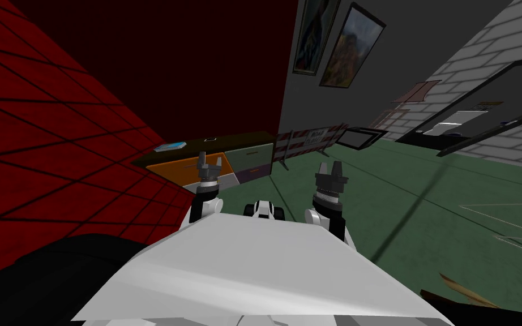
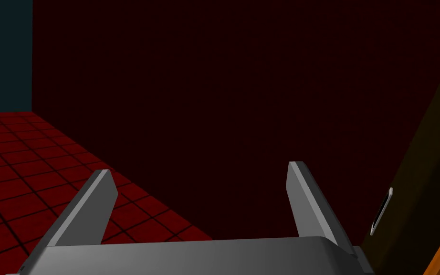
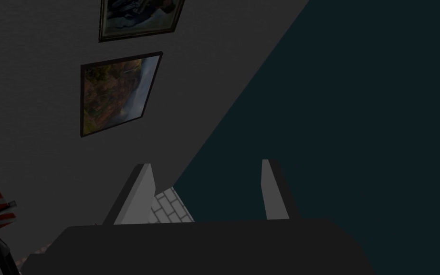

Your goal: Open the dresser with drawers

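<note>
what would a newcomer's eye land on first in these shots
The bright red tiled wall sweeping across the left of the head view grabs attention first. Next comes the low dresser with orange and pale green fronts beside it, just beyond the open left gripper, with the open right gripper over green floor.

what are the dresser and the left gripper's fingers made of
Dresser: flat matte fronts in orange and grey-green, dark top; no grain shows, so painted board or plastic, unclear. Left gripper fingers: smooth light grey blades with soft shading, perhaps metal or plastic.
</note>
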